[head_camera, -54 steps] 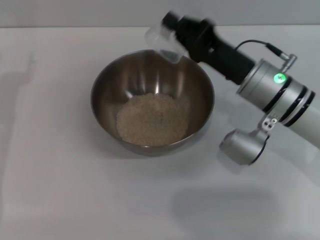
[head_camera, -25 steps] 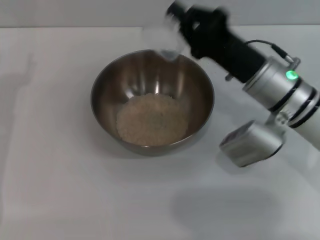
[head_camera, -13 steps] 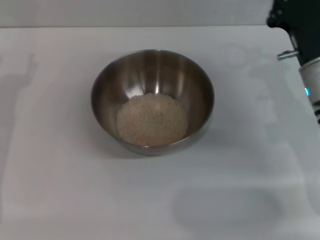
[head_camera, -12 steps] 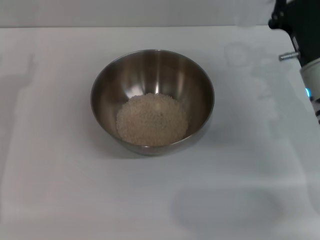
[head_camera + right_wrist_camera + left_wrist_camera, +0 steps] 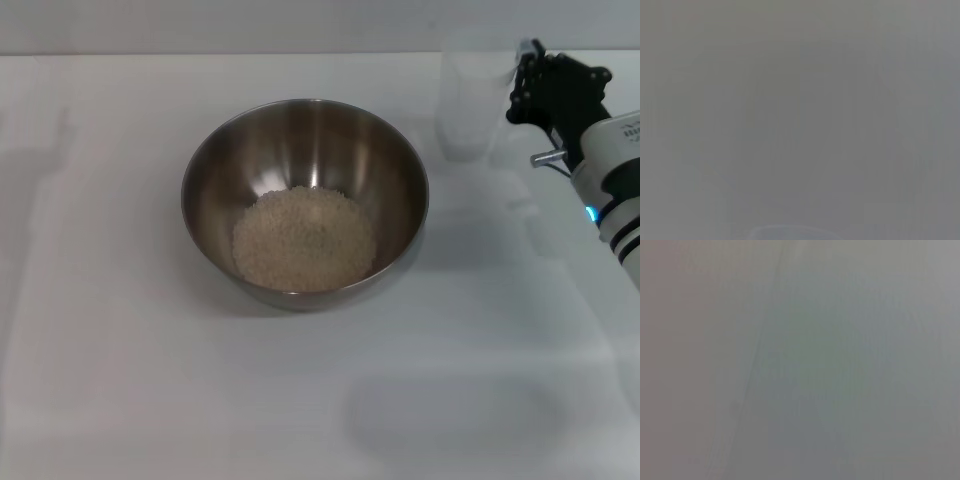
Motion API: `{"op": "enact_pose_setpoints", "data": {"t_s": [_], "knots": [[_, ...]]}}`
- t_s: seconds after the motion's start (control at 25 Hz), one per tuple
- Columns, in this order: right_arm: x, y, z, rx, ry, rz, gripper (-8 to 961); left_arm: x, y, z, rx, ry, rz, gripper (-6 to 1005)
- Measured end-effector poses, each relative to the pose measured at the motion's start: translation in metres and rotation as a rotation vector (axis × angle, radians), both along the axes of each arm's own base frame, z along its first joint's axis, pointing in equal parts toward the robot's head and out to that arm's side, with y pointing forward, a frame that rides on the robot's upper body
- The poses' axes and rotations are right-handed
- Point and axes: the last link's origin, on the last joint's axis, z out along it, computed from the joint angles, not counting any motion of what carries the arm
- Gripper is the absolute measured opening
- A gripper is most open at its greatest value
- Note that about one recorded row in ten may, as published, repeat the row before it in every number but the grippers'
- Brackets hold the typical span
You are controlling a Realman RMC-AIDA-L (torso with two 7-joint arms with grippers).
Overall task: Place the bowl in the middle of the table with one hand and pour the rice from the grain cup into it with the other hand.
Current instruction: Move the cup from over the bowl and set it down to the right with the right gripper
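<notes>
Steel bowl (image 5: pixel 305 200) w/ rice (image 5: pixel 304 238) mid-table (image 5: pixel 120 380); right claw (image 5: pixel 525 85) grips grain cup (image 5: pixel 470 105) near far edge.

A pale grey wall (image 5: pixel 200 25) runs behind, softly and evenly lit.

A wide, shiny stainless-steel bowl (image 5: pixel 305 200) sits upright at frame centre on the plain white table (image 5: pixel 120 380), holding a loose mound of off-white rice (image 5: pixel 304 238). A small transparent plastic cup (image 5: pixel 468 105) stands upper right.
</notes>
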Motion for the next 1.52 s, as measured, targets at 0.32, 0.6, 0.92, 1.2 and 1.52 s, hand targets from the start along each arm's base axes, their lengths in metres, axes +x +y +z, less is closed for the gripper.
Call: {"op": "enact_pose_setpoints", "data": {"t_s": [0.32,0.6,0.92,1.2,1.52], "knots": [[0.01,0.0,-0.008,-0.059,-0.019,-0.063,17,0.0,-0.002,0.001,0.007,0.001,-0.006,806],[0.012,-0.001,-0.015,-0.099,-0.02,-0.09,22,-0.001,-0.003,0.001,0.008,0.002,-0.005,806],[0.011,-0.002,-0.02,-0.127,-0.039,-0.079,146,-0.001,-0.003,0.002,0.01,0.003,-0.005,807],[0.018,-0.006,-0.022,-0.143,-0.047,-0.106,142,-0.001,-0.002,0.002,0.009,0.003,-0.005,806],[0.03,-0.014,-0.019,-0.138,-0.052,-0.137,193,-0.001,-0.004,0.002,0.009,0.003,-0.003,806]]}}
